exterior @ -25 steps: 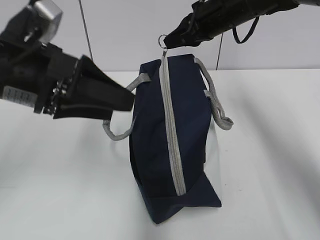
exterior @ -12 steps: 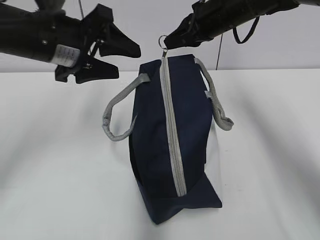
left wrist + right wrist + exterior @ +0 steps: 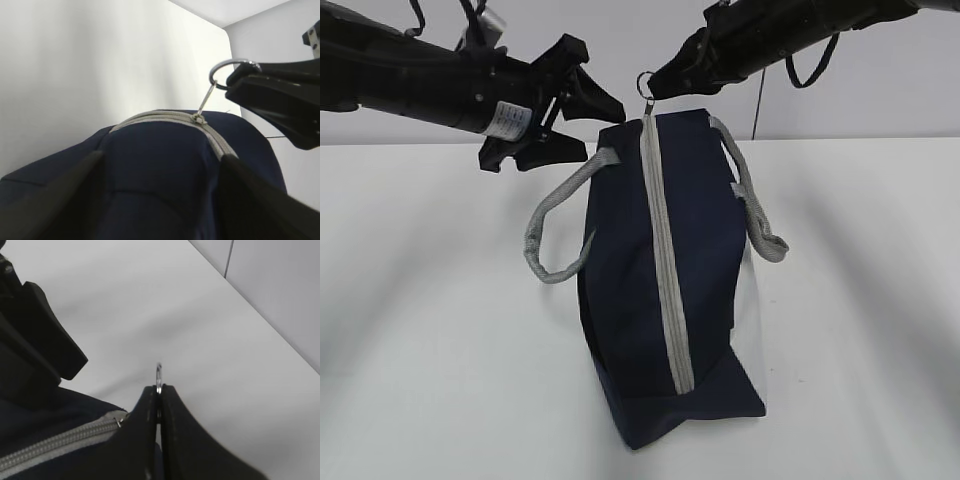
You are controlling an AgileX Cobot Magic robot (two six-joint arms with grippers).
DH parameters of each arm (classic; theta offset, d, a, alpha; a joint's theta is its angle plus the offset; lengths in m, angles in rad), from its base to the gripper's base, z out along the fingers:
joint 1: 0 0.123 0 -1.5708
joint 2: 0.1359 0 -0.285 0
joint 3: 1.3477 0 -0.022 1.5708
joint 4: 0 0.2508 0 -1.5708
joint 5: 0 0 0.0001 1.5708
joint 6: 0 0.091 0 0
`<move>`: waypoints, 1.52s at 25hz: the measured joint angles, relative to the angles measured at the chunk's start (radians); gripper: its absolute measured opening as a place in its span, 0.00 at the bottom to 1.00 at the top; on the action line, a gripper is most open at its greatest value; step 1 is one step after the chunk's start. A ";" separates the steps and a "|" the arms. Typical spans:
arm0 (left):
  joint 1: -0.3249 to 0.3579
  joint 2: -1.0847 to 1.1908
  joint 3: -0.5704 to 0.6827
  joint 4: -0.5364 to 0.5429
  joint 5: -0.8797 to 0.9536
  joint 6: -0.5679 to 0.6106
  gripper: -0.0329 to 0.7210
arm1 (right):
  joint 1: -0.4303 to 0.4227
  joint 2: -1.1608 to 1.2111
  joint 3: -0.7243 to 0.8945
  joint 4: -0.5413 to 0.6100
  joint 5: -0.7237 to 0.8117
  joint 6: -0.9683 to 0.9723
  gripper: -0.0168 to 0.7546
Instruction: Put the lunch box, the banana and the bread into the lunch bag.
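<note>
The navy lunch bag (image 3: 660, 290) stands on end on the white table, its grey zipper (image 3: 662, 260) closed along its length. My right gripper (image 3: 655, 88) is shut on the zipper's metal ring pull (image 3: 646, 82) at the bag's top; the right wrist view shows the ring (image 3: 158, 375) pinched between the tips of that gripper (image 3: 158, 388). My left gripper (image 3: 603, 132) is open at the bag's upper left corner. In the left wrist view its fingers (image 3: 75, 190) straddle the blue fabric (image 3: 160, 180). The lunch box, the banana and the bread are out of view.
Two grey webbing handles (image 3: 545, 225) (image 3: 757, 212) hang loose on either side of the bag. Bare white table (image 3: 440, 350) surrounds it, with a pale wall (image 3: 880, 110) close behind. The left arm (image 3: 410, 85) reaches in from the upper left.
My left gripper has swung up and to the right, from beside the left handle to the bag's top corner. The right gripper and the ring have not moved.
</note>
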 joint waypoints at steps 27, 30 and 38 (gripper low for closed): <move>-0.041 0.020 -0.061 -0.010 0.104 0.034 0.05 | 0.000 0.022 0.000 0.006 -0.044 0.000 0.00; -0.041 0.020 -0.061 -0.010 0.116 0.038 0.05 | 0.000 0.022 0.000 0.008 -0.053 0.000 0.00; -0.040 0.020 -0.061 -0.008 0.146 0.051 0.05 | 0.000 0.037 0.000 -0.021 -0.045 0.000 0.00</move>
